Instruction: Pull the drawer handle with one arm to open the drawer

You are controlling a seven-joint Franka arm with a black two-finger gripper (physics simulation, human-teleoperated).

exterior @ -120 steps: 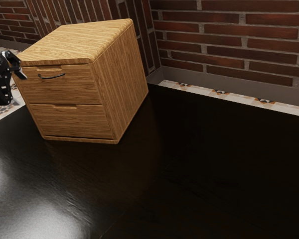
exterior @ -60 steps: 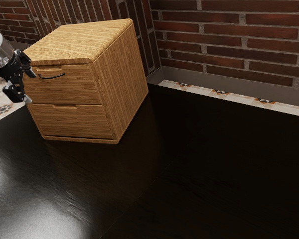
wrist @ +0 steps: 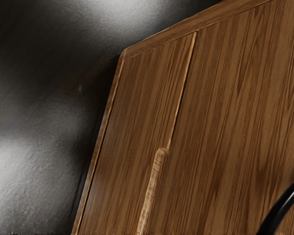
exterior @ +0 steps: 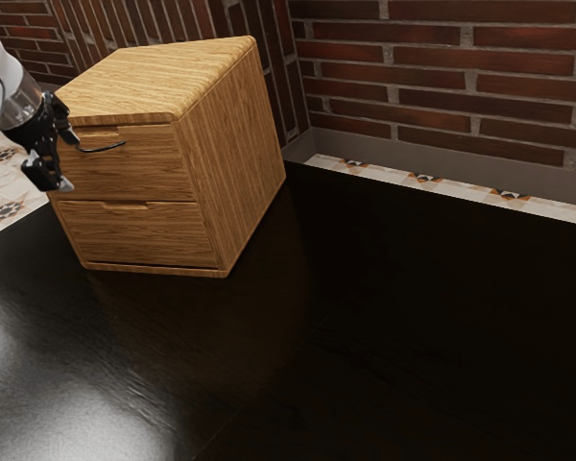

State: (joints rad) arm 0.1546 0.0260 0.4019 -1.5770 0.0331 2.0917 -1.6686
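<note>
While the thin dark curved handle [exterior: 104, 147] sits on the wooden cabinet's [exterior: 211, 125] flush upper drawer [exterior: 134, 168], the black two-finger gripper [exterior: 61, 159] hangs just beside its end, open or closed impossible to tell, above the glossy black table [exterior: 365, 336].

- Cabinet [exterior: 173, 144] on the table [exterior: 384, 346], near its far edge, toward the exterior view's left.
- Handle [exterior: 101, 147] on the upper drawer [exterior: 139, 171]; gripper [exterior: 63, 158] just beside it.

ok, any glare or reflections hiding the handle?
Exterior view: white glare on the glossy table at lower left, cabinet mirrored in it, handle dark against evenly lit wood, unobscured. Wrist view: soft glare patches on the table, only a thin pale highlight on the handle.
</note>
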